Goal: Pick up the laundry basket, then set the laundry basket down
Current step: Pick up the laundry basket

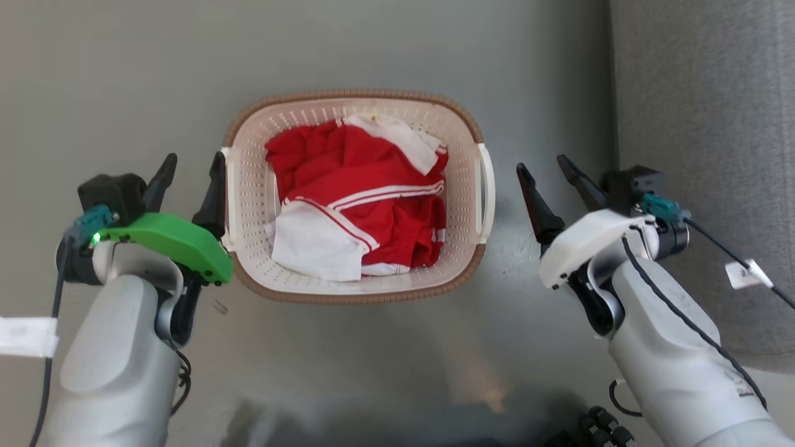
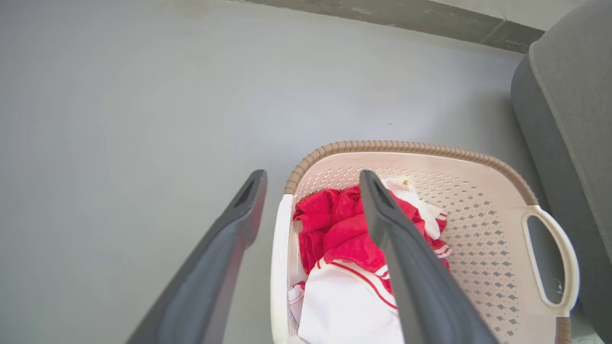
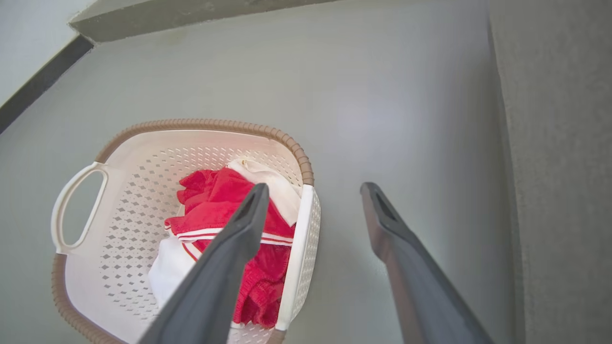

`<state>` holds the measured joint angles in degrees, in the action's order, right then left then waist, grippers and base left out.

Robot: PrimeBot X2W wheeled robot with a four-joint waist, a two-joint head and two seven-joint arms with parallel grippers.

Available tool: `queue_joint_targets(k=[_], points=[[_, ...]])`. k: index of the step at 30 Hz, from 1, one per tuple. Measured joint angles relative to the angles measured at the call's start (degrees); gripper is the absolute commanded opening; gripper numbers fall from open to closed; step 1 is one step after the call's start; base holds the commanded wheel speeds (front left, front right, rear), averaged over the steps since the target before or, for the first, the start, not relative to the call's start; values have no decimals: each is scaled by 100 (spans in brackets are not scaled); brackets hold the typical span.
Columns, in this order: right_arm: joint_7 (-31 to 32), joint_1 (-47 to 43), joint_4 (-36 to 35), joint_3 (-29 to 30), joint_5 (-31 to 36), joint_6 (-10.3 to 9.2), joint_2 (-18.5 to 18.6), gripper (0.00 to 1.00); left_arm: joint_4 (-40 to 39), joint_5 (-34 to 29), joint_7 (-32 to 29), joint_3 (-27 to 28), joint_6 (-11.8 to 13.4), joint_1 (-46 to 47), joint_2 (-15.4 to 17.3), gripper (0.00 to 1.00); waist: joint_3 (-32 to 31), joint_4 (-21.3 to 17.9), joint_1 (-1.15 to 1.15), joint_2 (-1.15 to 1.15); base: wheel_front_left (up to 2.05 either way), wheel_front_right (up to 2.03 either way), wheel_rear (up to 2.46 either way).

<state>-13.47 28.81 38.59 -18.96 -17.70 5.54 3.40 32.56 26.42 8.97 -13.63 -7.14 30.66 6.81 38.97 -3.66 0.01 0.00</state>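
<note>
Left forearm: pale grey, rising from the lower left; green wrist cover.
Left gripper: two dark fingers spread apart, pointing up the head view, holding nothing.
Right forearm: pale grey, rising from the lower right; white wrist cover.
Right gripper: fingers spread apart, angled up and leftward, holding nothing.
</note>
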Motion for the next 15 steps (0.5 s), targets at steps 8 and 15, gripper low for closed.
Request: queue_joint_targets(k=[8,15], points=[[125,500,438,-376,-371,52,5,100,575,64,-197,-326,0,550,145,100,520,27,0,0,0,0,0],[277,878,646,-800,-929,100,10,100,922,154,-290,-401,0,1007,236,100,947,29,0,0,0,0,0]])
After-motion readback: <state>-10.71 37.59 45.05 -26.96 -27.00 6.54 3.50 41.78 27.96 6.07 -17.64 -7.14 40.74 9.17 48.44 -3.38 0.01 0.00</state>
